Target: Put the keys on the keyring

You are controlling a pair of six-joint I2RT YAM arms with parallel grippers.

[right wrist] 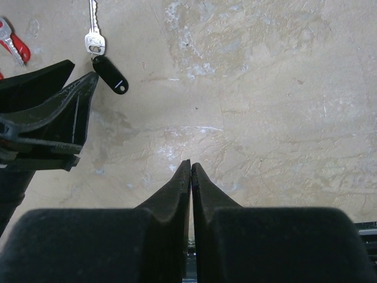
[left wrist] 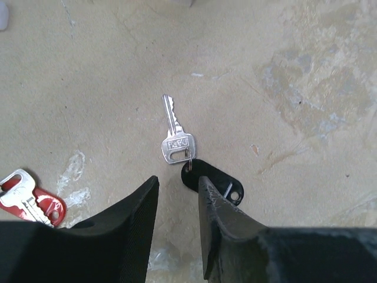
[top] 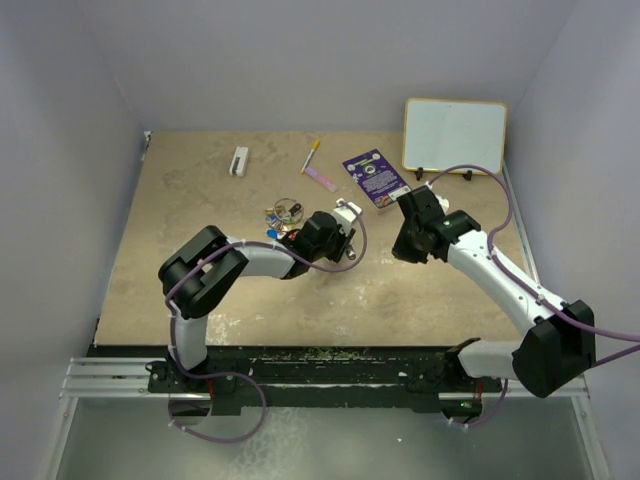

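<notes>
- We see a tan, mottled table (top: 200, 290) boxed in by pale grey walls, with a whiteboard (top: 455, 135) and a purple card (top: 375, 177) at its far right.
- Near the middle of the table we find a loose bunch of keys (top: 274, 214) with coloured tags. The thin keyring (top: 291, 207) lies at its far edge, just left of the left arm's wrist.
- In the left wrist view a silver key (left wrist: 177, 138) lies flat, its long axis running almost straight away from the fingers. Its blade points away, leaning slightly left, and its bow is nearest them.
- Its black tag (left wrist: 213, 183) slants off to the right from the bow, its near end just beside the right-hand finger.
- The left gripper (left wrist: 178, 180) stands parted with a narrow gap, holding nothing, just short of that key.
- A red-tagged key (left wrist: 29, 200) lies to the left of those fingers.
- The right gripper (right wrist: 191, 164) has its fingers pressed together on nothing, over bare table to the right of the silver key.
</notes>
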